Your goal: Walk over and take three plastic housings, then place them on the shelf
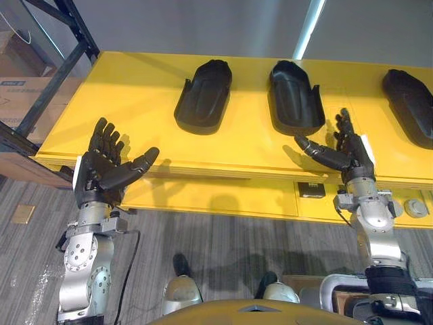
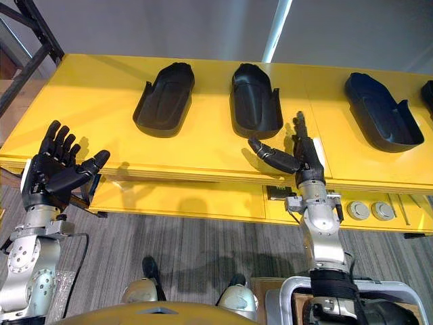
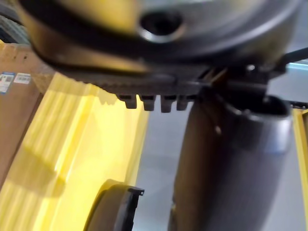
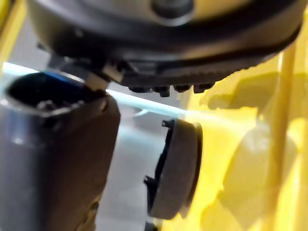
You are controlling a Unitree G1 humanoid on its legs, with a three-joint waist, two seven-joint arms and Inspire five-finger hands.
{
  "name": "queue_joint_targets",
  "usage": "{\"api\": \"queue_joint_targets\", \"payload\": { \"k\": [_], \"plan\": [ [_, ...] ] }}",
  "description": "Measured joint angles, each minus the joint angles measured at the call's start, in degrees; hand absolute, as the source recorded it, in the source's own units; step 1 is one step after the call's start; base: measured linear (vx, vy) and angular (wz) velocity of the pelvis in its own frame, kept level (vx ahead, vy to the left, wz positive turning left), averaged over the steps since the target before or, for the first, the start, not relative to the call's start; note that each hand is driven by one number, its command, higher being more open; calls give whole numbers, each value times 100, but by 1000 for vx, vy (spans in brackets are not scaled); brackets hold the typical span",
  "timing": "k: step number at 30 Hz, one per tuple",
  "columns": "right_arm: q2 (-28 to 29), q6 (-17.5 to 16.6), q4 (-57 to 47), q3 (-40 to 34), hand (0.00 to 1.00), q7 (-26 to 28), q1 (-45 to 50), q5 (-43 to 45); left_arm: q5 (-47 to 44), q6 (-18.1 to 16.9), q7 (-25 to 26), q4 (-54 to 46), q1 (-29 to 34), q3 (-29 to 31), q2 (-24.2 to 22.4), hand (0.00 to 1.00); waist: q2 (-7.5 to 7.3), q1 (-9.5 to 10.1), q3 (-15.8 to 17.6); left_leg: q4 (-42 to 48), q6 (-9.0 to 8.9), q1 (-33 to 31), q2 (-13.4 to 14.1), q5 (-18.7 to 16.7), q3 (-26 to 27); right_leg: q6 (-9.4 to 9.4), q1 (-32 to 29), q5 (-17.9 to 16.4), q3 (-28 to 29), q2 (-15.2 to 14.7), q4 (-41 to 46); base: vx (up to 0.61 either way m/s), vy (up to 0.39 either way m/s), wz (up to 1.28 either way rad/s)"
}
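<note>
Your largest item is the yellow table (image 1: 135, 108), which spans the view ahead of the robot, with a lower yellow ledge under its front edge. The grey striped floor (image 1: 223, 244) lies in front of it. A dark metal rack (image 1: 67, 61) stands at the table's left end, with a cardboard box (image 1: 24, 95) behind it.

Three black plastic housings lie on the table top, well apart from each other:
- the left housing (image 1: 204, 95)
- the middle housing (image 1: 294, 97)
- the right housing (image 1: 409, 101)

The right eye view catches the edge of a fourth housing (image 2: 429, 95) at the far right. None is held by either hand.

Your left hand (image 1: 101, 169) is raised in front of the table's front left corner. Its fingers are straight and spread and its thumb is out, and it holds nothing. Your right hand (image 1: 348, 157) is raised over the table's front edge, near the near end of the middle housing and clear of it. Its fingers are straight and its thumb points toward the left; it also holds nothing.

Two small grey discs (image 2: 358, 210) sit on the lower ledge beside the right wrist.
</note>
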Motion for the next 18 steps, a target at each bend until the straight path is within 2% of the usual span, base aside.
{"api": "queue_joint_targets", "payload": {
  "k": [4, 7, 11, 18],
  "plan": [
    [90, -689, -937, -178, 100, -298, 33, -12, -16, 32, -3, 0, 9, -146, -47, 100, 39, -35, -34, 0, -3, 3, 4, -15, 79, -11, -19, 80, 78, 31, -108, -2, 9, -9],
    [97, -935, -1370, -224, 100, -437, 105, -233, -60, 235, -1, 1, -9, -180, -47, 100, 7, -125, -83, 0, -2, 3, 2, -36, 160, -6, -33, 143, 145, 53, -209, -3, 18, -12],
    [111, -990, -1533, -229, 100, -416, 456, -229, -67, 285, 22, 31, -107, -338, -43, 100, -27, -193, -105, 0, -22, 38, 6, -59, 237, -6, -53, 158, 219, 65, -231, 10, 10, -12],
    [124, -835, -1579, -217, 100, -288, 934, -222, -129, 397, 170, 536, -541, -379, -17, 100, 53, -378, -152, 1, -55, 92, 19, -96, 399, -9, -67, 241, 369, 119, -372, 19, 9, -11]
  ]
}}
